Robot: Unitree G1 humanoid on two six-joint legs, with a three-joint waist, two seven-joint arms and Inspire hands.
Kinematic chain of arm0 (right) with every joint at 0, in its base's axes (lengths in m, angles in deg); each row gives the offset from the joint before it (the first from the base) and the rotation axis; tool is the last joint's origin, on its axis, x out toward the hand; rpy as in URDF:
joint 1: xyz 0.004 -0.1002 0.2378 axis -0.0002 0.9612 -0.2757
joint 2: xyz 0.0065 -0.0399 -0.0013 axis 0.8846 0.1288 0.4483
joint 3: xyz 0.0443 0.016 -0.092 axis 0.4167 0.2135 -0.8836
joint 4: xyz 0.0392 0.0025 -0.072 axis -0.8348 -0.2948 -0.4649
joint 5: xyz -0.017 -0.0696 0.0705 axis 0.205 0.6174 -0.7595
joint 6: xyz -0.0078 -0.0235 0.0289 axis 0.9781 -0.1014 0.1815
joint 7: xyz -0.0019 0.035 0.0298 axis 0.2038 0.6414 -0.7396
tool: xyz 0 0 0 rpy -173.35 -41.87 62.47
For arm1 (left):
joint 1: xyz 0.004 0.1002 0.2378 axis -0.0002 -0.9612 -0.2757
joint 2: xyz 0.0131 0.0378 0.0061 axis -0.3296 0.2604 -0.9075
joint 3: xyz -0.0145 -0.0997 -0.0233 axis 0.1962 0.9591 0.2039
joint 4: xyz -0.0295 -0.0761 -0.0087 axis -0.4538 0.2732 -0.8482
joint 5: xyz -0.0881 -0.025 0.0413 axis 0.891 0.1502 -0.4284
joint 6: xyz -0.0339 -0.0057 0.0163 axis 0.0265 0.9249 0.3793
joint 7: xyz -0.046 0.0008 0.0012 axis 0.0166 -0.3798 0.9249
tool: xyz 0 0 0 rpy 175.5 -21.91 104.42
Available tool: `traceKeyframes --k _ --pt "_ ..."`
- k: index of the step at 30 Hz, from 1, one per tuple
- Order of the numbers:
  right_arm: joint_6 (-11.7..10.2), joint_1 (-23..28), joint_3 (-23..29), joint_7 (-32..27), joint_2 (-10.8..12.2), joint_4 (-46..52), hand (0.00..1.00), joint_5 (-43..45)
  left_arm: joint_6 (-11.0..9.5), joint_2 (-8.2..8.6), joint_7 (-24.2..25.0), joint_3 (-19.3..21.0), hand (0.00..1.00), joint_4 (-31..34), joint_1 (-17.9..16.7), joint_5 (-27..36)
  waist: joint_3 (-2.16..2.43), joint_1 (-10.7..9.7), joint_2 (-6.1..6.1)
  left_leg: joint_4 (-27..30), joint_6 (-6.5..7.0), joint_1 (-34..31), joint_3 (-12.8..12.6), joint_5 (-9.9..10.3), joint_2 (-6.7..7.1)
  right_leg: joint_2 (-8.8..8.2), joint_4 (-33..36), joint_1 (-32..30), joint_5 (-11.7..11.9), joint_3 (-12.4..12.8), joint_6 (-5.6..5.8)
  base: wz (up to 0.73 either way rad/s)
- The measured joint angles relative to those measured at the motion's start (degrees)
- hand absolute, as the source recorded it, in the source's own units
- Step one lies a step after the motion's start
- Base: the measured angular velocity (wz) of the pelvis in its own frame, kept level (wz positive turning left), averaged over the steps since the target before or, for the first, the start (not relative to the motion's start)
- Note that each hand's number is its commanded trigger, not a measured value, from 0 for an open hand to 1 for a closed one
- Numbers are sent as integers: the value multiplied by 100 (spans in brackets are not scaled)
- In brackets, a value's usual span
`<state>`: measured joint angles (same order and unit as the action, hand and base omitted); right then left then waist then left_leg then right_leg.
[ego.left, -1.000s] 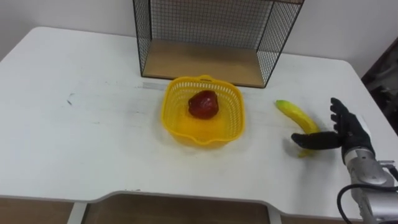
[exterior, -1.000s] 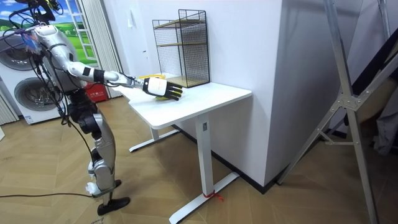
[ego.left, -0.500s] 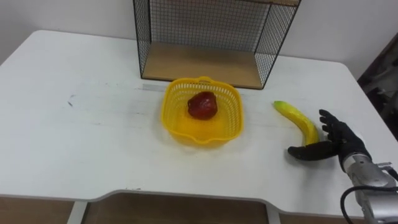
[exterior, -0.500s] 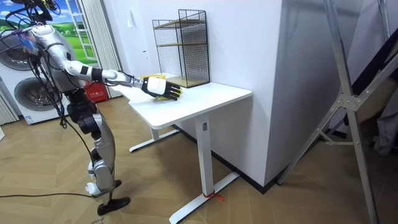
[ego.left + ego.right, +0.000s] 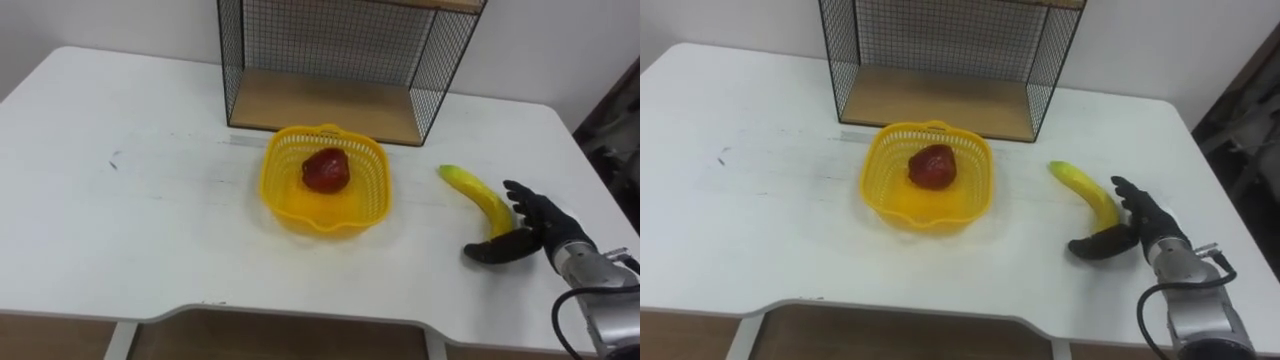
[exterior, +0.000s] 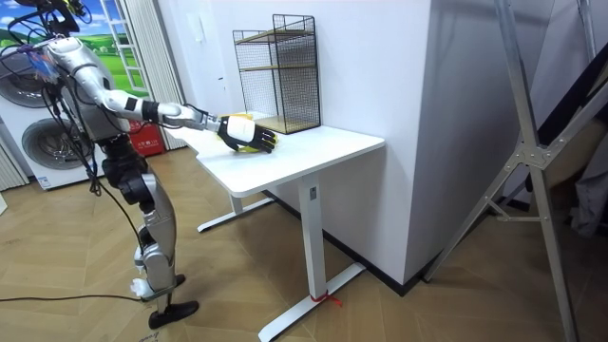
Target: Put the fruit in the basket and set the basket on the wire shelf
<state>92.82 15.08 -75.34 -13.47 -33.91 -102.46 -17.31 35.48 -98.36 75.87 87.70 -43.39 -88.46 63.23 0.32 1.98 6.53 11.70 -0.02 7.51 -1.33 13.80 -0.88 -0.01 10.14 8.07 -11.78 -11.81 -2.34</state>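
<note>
Left eye view: where does the fruit lie?
— One round red fruit [image 5: 326, 169] sits inside the yellow plastic lattice basket [image 5: 330, 212]. The basket stands on the white surface [image 5: 150, 220], just in front of the black wire shelf with the wooden bottom board [image 5: 320, 100]. The long yellow banana with a greenish tip [image 5: 479, 195] lies flat on the surface to the basket's right, apart from it.
— And the black right hand [image 5: 542, 226]?
— It is low over the surface at the banana's near end, spread wide. Its fingers [image 5: 525, 195] are straight on the banana's far side and its thumb is stuck out on the near side, with the banana's end between them. Whether they touch the banana I cannot tell.
— Anything from the room view?
— The robot stands upright at the end of the surface on the room view's left, right arm stretched out over it toward the shelf
</note>
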Motion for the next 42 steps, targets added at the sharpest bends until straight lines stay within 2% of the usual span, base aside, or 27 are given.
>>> traceKeyframes --k 5,12,13,14,15,22,24,26,35,42 --pt "53 -48 0 133 -39 -30 0 205 6 -43 86 41 0 -1 26 0 6 9 36 -1 0 14 25 0 1 1 -26 0 0 -31 0 2" --pt "173 -521 1 190 -99 -707 0 269 30 -55 119 285 0 -12 65 -4 -15 53 84 2 0 9 60 0 3 -2 -28 11 0 -64 0 2" --pt "185 -565 0 192 -105 -746 53 269 40 -55 121 286 0 -11 68 -4 -16 62 84 4 0 6 62 0 4 -4 -28 10 0 -68 0 0" --pt "238 -655 0 192 -119 -820 93 277 56 -55 129 286 0 -11 78 -4 -17 76 83 5 0 1 67 0 8 -8 -28 6 0 -76 0 0" --pt "260 -708 1 193 -154 -898 100 282 58 -55 136 298 0 -11 92 -4 -18 102 82 6 0 -3 72 0 10 -9 -33 6 0 -80 0 0" --pt "308 -842 0 105 -336 -923 100 281 121 -95 207 309 0 -13 102 3 -37 161 86 2 -1 -22 129 0 12 6 -35 36 0 -115 0 3" --pt "306 -842 -22 66 -378 -947 100 268 123 -111 207 304 0 -17 127 4 -83 239 90 -4 -4 6 140 -2 10 10 -39 61 0 -109 0 0" --pt "304 -846 -24 51 -399 -1023 100 267 105 -114 207 304 0 -50 201 4 -88 305 99 -3 -5 0 141 -3 9 10 -41 53 0 -110 0 0" --pt "294 -879 -108 115 -398 -1150 100 144 86 -133 208 301 0 -73 263 3 -74 332 112 8 -5 7 147 -3 15 3 -32 38 0 -117 0 0" --pt "291 -879 -111 141 -398 -1150 100 207 -7 -146 208 303 0 -119 271 2 -67 322 85 19 -5 22 156 -3 15 -1 -30 91 1 -128 0 0"
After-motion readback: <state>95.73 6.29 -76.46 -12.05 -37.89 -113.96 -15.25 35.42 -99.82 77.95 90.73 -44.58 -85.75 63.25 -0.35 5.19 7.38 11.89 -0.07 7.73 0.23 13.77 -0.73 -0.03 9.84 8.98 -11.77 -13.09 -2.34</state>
